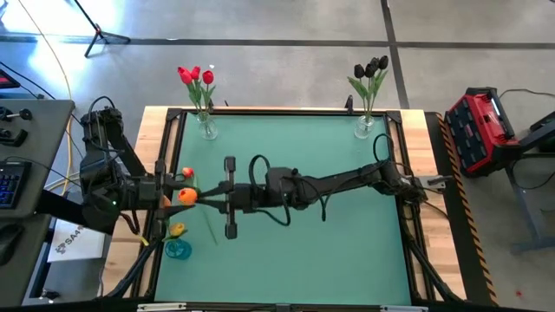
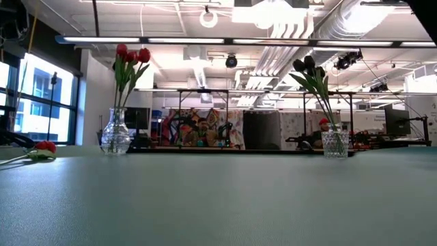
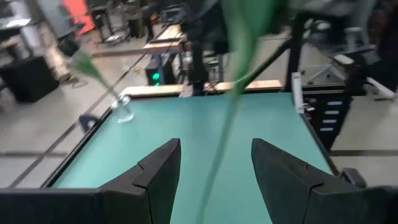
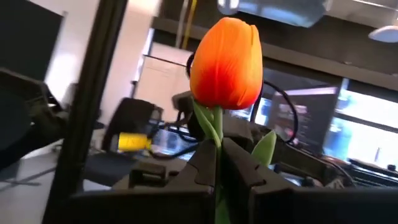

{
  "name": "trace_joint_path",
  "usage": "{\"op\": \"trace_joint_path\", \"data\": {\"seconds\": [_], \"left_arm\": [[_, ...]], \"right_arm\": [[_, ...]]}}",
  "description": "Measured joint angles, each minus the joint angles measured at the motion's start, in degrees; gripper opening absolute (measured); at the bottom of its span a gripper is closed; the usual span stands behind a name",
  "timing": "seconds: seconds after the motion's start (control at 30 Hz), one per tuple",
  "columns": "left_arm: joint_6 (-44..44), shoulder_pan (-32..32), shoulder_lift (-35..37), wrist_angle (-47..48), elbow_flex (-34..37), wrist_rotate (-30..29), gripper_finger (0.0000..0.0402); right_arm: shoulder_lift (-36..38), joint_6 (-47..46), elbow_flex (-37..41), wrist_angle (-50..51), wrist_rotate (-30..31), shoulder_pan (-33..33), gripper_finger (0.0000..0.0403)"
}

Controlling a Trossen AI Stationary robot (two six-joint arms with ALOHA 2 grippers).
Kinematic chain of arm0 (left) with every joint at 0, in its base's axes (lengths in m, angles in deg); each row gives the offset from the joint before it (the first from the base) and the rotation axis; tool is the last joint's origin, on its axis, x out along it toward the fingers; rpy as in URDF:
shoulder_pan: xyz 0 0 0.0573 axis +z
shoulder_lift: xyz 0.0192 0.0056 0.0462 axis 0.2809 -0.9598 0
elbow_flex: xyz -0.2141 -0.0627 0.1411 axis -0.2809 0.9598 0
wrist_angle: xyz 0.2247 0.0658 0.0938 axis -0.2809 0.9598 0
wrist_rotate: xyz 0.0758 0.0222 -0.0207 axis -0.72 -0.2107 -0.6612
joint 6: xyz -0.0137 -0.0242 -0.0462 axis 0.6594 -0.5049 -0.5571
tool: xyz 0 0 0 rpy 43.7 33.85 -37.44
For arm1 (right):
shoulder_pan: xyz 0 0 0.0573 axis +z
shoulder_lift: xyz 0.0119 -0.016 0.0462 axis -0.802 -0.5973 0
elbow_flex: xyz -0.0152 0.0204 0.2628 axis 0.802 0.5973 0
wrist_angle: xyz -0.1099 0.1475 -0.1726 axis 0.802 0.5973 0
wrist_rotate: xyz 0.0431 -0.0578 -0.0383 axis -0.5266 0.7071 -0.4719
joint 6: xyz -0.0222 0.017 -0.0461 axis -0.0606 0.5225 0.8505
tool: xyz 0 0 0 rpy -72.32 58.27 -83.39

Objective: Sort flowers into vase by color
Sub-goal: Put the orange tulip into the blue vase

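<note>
A: On the green bench (image 1: 295, 251), largest first: which arm reaches farthest?

B: The right arm (image 1: 347, 184) stretches across the bench toward its left edge. The right gripper (image 1: 201, 198) is closed on the stem of an orange tulip (image 1: 187, 196). The right wrist view shows the tulip (image 4: 225, 62) upright above the pinched fingers (image 4: 202, 165): a smooth orange head shading to red, a green stem, one leaf beside it.

A: And the left arm?

B: The left arm (image 1: 104, 165) sits at the bench's left edge, with the left gripper (image 3: 214, 171) close to the held flower; its fingers (image 3: 155, 177) stand apart with the flower's stem between them. A blurred green stem (image 3: 233, 93) crosses the left wrist view between them.

A: Where are the other flowers?

B: Three red tulips (image 1: 196, 78) stand in a clear glass vase (image 1: 207, 128) at the far left corner, and dark, near-black tulips (image 1: 371, 69) in a second vase (image 1: 364, 126) at the far right corner. A red-headed tulip (image 1: 186, 173) lies near the left edge. A yellow tulip (image 1: 177, 230) stands near a small blue vase (image 1: 178, 250) at the near left.

A: What is hard to make out?

B: From above, the held tulip's stem (image 1: 208, 224) is thin. The low view shows both far vases and a red flower (image 2: 42, 147) lying at the left, cut by the edge; neither gripper appears there.
</note>
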Motion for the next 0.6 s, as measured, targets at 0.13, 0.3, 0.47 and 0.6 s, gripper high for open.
{"op": "trace_joint_path", "data": {"seconds": [0.13,0.3,0.47,0.6], "left_arm": [[10.6,0.7,-1.0,-7.1,0.0,4.0,0.0186],[20.0,3.7,-3.2,-15.2,0.0,7.7,0.0186],[21.5,8.0,-4.4,-17.4,0.0,7.3,0.0184],[21.7,9.7,-4.6,-18.2,0.0,8.7,0.0160]], "right_arm": [[0.0,-2.3,0.0,-0.6,-7.1,-1.6,0.0000],[0.0,-5.5,0.0,-1.6,-14.2,-3.2,0.0000],[-0.2,-7.3,0.0,-1.7,-17.6,-3.9,0.0000],[-0.3,-7.3,0.0,-1.6,-17.9,-3.8,0.0000]]}}
